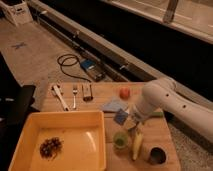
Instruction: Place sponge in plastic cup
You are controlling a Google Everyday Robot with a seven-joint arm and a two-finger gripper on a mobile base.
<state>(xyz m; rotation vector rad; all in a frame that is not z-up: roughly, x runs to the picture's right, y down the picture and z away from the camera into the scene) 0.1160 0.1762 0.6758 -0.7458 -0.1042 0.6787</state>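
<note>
Holding: sponge (120, 117) is gripped by closed tool (125, 120) | raised beside plastic cup (120, 140) for placing inside

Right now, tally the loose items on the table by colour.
Blue: 2, sponge at the end effector, cloth
Red: 1, ball
Green: 2, cup, pepper
Yellow: 2, banana, bin
Dark: 1, metal cup
White: 1, tool
Silver: 2, fork, small gadget
Total: 11
</note>
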